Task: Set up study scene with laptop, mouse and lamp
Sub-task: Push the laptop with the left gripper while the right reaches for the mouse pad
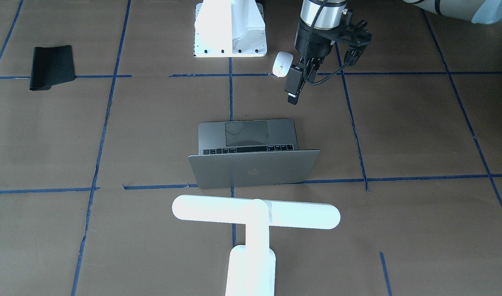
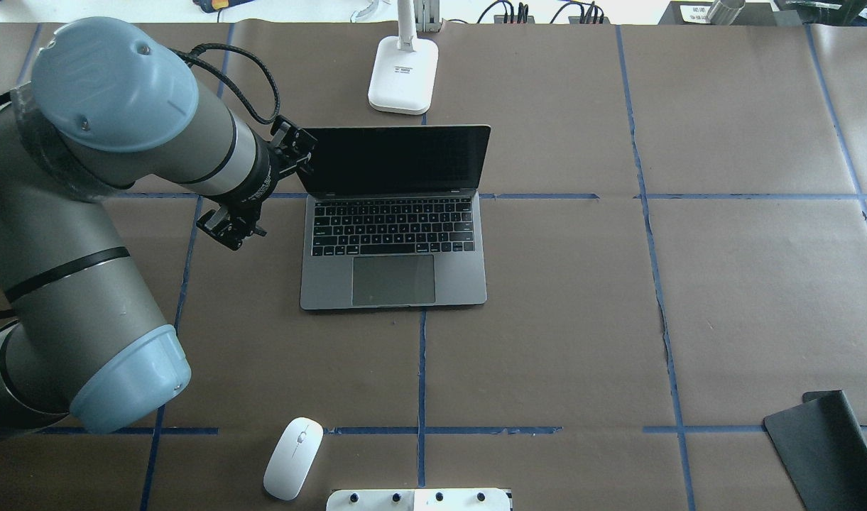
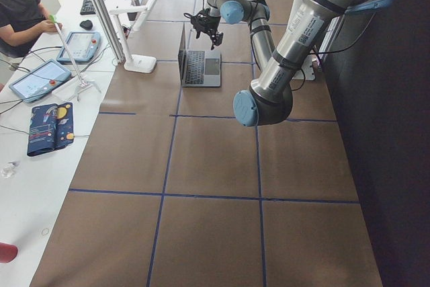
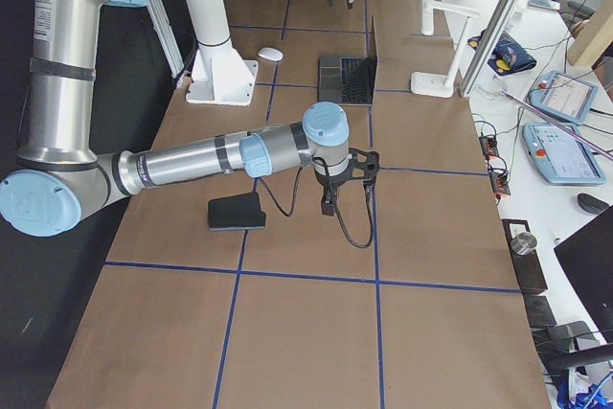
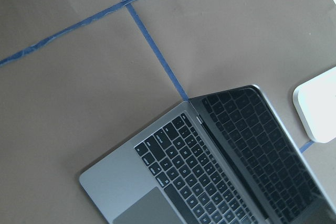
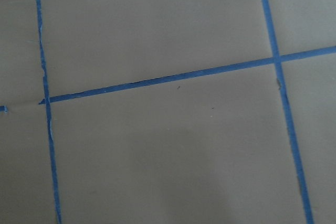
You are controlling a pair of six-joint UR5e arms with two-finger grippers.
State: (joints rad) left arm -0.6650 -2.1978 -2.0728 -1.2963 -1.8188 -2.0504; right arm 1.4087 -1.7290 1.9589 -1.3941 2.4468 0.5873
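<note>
The silver-grey laptop [image 2: 394,227] stands open mid-table with its dark screen facing me; its lid [image 1: 253,168] faces the front camera. The white T-shaped lamp [image 1: 255,213] stands just behind it, its base [image 2: 403,74] beyond the screen. The white mouse [image 2: 293,458] lies near my base, front-left of the laptop. My left gripper [image 1: 302,84] hangs empty above the table, left of the laptop, its fingers apart. My right gripper [image 4: 329,206] hovers beside a black mat; it is open.
The black mat [image 2: 824,447] lies at the near right corner. A white bolted pedestal [image 1: 230,28] stands at my base, next to the mouse. Blue tape lines cross the brown paper. An operator and tablets [image 3: 40,78] sit past the far edge.
</note>
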